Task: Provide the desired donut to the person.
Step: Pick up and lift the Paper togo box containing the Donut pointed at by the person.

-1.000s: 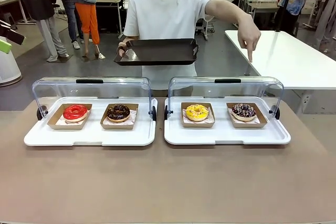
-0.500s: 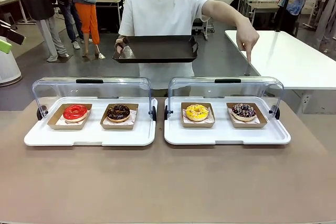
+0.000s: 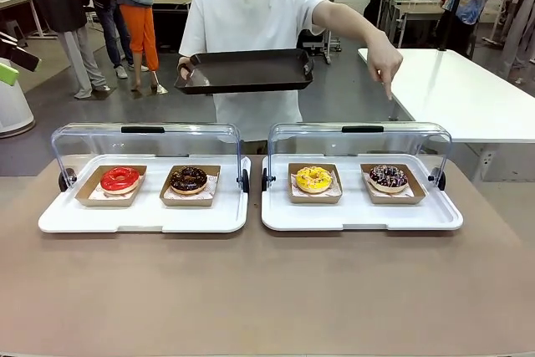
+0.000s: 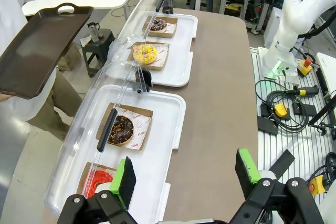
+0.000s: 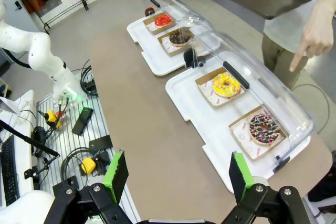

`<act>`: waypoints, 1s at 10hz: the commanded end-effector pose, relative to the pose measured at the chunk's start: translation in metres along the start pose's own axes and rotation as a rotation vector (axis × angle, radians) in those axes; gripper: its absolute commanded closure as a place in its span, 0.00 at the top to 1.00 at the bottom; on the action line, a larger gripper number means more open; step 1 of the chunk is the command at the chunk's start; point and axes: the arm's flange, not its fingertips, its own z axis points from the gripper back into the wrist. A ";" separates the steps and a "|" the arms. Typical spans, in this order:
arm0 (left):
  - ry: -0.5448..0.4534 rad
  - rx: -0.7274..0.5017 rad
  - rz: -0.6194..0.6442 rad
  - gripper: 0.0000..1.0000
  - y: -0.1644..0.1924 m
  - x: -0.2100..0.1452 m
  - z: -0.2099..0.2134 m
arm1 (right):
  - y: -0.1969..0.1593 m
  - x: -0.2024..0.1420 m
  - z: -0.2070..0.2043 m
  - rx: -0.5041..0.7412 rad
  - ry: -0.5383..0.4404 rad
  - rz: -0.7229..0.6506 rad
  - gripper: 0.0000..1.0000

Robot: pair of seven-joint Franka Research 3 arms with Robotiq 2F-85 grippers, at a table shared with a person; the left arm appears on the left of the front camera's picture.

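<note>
The person [image 3: 251,31] stands at the far side of the table [image 3: 267,290], holds a dark tray [image 3: 247,71] in one hand and points downward with the other hand [image 3: 386,60]. The finger is above the right end of the row, so the wanted donut is most probably the sprinkled donut [image 3: 388,176]. It lies in a brown paper dish at the far right of the right white tray [image 3: 359,219], just beside the yellow donut [image 3: 313,178], and a clear lid [image 3: 359,144] stands open over both.

The right gripper [image 5: 177,174] is wide open and holds nothing. The left gripper [image 4: 186,173] is also wide open and empty.

In the right wrist view the sprinkled donut [image 5: 264,128] lies ahead of the right gripper and to its right. In the left wrist view the same donut [image 4: 157,24] is far away, beyond the three other donuts. So the right arm is clearly the nearer one.

The black handle [image 3: 362,130] of the lid runs along the row, from left to right across the table. It sits on top of the lid, at its near edge. Probably the lid need not be lifted by this handle first, because a gripper can reach the donut while it is open.
</note>
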 end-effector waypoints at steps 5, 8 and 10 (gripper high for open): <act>-0.001 -0.004 -0.003 1.00 0.000 0.001 0.000 | 0.005 0.015 -0.015 -0.011 0.252 0.079 1.00; -0.001 -0.004 -0.003 1.00 0.000 0.001 0.000 | -0.014 0.035 -0.089 -0.125 0.719 0.188 1.00; -0.001 -0.004 -0.003 1.00 0.000 0.001 0.000 | -0.020 0.018 -0.143 -0.103 0.780 0.306 1.00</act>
